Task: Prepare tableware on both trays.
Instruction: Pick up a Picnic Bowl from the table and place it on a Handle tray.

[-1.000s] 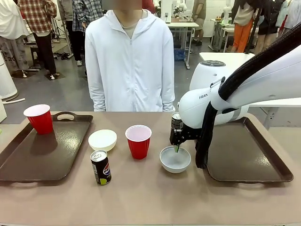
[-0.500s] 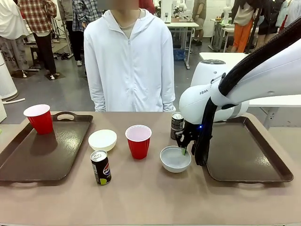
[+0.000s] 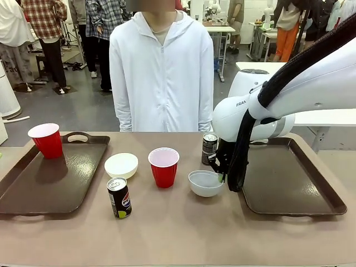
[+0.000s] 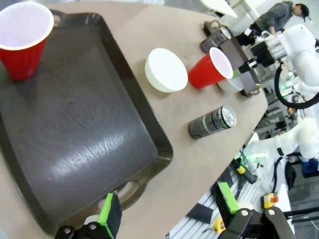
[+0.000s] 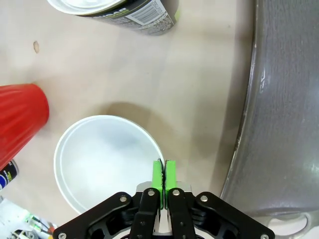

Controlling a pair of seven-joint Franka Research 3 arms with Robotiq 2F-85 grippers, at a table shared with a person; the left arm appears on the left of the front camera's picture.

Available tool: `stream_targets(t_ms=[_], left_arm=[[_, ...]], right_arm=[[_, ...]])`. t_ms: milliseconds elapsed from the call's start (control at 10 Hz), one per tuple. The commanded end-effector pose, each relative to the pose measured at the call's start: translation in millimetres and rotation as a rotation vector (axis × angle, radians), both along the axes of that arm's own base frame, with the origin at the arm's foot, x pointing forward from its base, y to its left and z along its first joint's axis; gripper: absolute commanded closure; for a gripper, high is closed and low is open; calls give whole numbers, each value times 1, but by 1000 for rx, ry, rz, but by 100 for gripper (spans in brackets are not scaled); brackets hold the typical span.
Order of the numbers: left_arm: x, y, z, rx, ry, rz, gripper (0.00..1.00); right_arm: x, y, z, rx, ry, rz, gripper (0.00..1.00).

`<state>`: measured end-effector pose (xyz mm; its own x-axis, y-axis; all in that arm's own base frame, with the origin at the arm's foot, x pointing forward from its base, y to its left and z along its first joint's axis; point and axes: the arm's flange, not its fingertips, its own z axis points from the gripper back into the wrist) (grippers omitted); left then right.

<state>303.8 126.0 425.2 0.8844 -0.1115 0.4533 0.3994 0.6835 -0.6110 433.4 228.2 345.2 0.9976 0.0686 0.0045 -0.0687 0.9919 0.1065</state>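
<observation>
Near the front view's centre, a small white bowl is pinched at its rim by the right pincer; the left pincer is held spread above a brown tray.

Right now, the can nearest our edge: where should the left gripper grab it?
Probably the upper side wall, from above, fingers front and back: the can stands upright, and the rim of the left tray sits close beside it.

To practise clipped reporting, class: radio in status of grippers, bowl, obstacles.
Right gripper shut on rim of white bowl. Left gripper open over left tray. Bowl beside right tray, not yet on it. Drink can close behind.
</observation>
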Motion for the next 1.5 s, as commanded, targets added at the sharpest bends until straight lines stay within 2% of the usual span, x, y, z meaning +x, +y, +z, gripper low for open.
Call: stream_targets(t_ms=[0, 200, 300, 600, 800, 900, 1100, 1300, 1400], left_arm=[[0, 1, 0, -9, -1, 1, 0], [0, 1, 0, -9, -1, 1, 0], [0, 1, 0, -9, -1, 1, 0], [0, 1, 0, -9, -1, 1, 0], [0, 1, 0, -9, -1, 1, 0], [0, 1, 0, -9, -1, 1, 0], [0, 1, 0, -9, -1, 1, 0], [0, 1, 0, -9, -1, 1, 0], [0, 1, 0, -9, -1, 1, 0]], right_arm=[[1, -3, -1, 19, 16, 6, 100], [-9, -3, 12, 4, 42, 53, 100], [-21, -2, 30, -2, 35, 76, 100], [-66, -7, 95, -15, -76, 125, 100], [-79, -32, 109, -12, -87, 129, 100], [-85, -60, 111, -116, -89, 161, 100], [-101, -123, 117, -187, -110, 228, 100], [-107, -187, 122, -160, -178, 207, 100], [-104, -217, 121, -100, -207, 184, 100]])
